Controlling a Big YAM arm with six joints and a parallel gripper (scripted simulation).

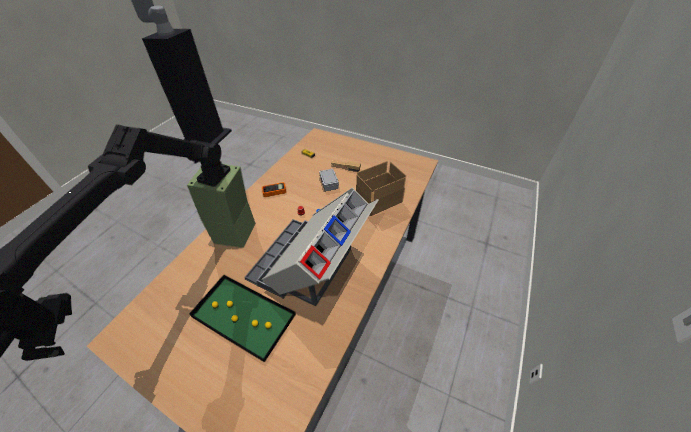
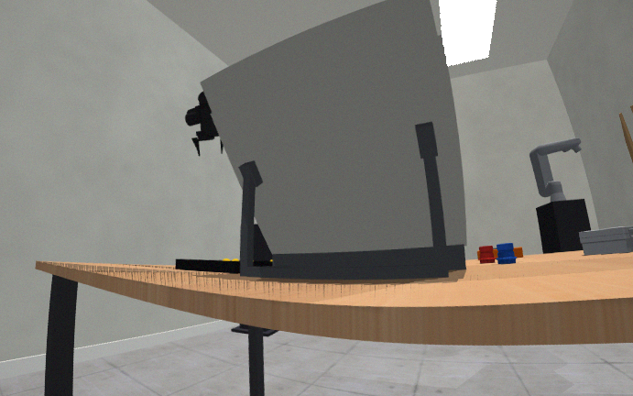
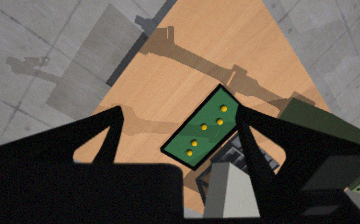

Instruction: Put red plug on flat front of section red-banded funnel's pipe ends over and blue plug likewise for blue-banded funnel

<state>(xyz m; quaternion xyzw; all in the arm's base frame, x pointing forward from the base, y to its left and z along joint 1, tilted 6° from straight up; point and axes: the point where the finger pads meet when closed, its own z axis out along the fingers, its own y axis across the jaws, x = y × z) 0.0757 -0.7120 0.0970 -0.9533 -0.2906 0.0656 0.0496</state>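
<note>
My gripper (image 1: 54, 327) (image 2: 207, 143) (image 3: 179, 111) is open and empty. It hangs high in the air, off the table's left side and far from everything on it. Below it lies the green marble tray (image 1: 213, 319) (image 3: 210, 139) with several yellow marbles (image 1: 234, 318) (image 3: 204, 127). The grey covered funnel stand (image 1: 296, 263) (image 2: 338, 148) has a red-banded funnel (image 1: 314, 262) and a blue-banded funnel (image 1: 336, 231). The dark sectioned tray (image 1: 275, 249) lies along its front. The red plug (image 1: 300, 210) (image 2: 486, 253) and the blue plug (image 2: 505, 252) stand on the table beyond the stand.
The arm's green pedestal (image 1: 224, 209) (image 3: 321, 130) stands on the table's left side. A cardboard box (image 1: 381, 185), a grey case (image 1: 328, 180) (image 2: 612, 239), an orange device (image 1: 274, 188), a yellow block (image 1: 307, 153) and a wooden bar (image 1: 345, 164) lie at the far end.
</note>
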